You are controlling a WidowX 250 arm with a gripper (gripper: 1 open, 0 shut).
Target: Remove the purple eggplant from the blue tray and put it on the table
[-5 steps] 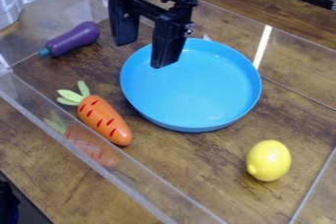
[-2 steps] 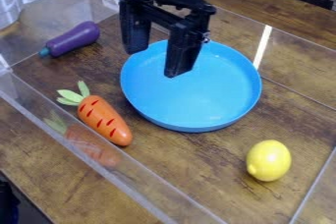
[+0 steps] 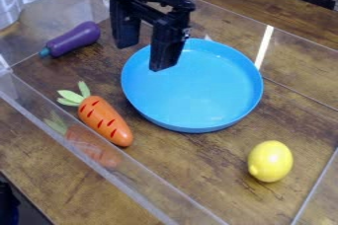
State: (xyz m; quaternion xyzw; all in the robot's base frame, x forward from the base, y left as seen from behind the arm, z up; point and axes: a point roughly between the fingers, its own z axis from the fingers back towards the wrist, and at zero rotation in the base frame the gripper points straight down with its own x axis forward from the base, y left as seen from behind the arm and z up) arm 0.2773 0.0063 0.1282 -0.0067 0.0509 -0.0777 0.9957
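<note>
Gripper (image 3: 148, 43), one, standing wide and holding nothing above the blue tray (image 3: 193, 93); purple eggplant (image 3: 71, 38), one, already lying on the table (image 3: 301, 110); a needless low sweep could be risking a knock to it.

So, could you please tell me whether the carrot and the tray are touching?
Apart: the camera view shows a strip of bare table between the carrot and the tray's rim.
</note>
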